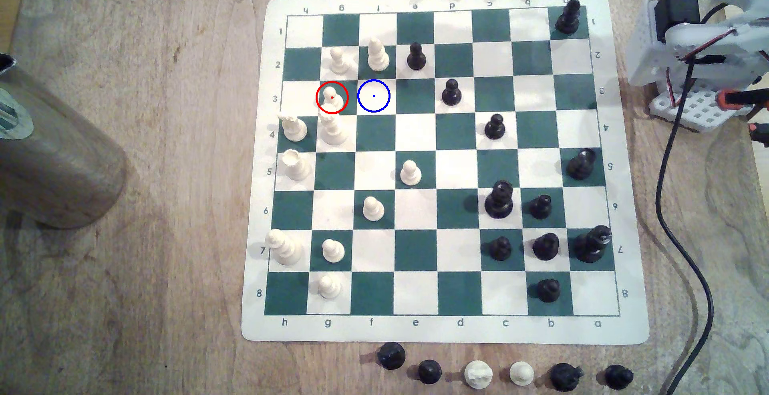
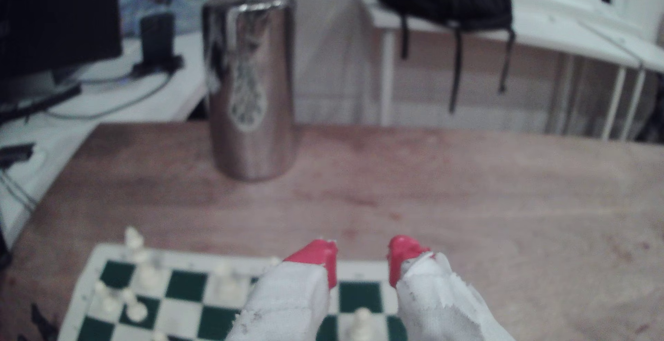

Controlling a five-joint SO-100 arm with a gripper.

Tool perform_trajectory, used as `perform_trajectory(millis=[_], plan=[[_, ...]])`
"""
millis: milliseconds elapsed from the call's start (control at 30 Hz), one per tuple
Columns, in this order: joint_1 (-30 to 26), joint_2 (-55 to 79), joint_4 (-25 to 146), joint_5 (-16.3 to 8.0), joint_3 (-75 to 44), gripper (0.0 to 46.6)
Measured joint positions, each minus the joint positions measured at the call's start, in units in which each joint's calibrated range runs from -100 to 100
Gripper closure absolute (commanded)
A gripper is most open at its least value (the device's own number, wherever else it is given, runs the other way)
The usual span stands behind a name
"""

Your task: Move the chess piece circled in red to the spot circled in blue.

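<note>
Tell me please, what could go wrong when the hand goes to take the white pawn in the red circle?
1. The circled pawn stands close among white pieces: a tall piece next to it and another pawn on its other side. The open hand could knock one over.
2. The bishop borders the blue-circled square, so a wide release may bump it.
3. Similar white pawns could be mistaken for the target.

Tool (image 2: 363,254) open, empty, above board (image 2: 187,285); steel flask (image 2: 251,86) beyond.
</note>
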Motion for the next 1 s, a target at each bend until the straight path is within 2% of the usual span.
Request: perform_trajectory(millis=[100, 400, 533, 767, 900, 1000], plan=[[-2.2, 9.6, 0.2, -1.1, -5.5, 38.6], [-3.3, 30.7, 0.2, -3.6, -19.3, 38.5], [-3.8, 38.6, 0.2, -5.6, -25.8, 38.6], [-3.8, 52.5, -2.2, -11.1, -33.3, 38.2], [-3.7, 59.9, -3.7, -12.6, -37.0, 37.9], [-3.7, 63.3, -4.1, -12.7, -38.9, 37.1]])
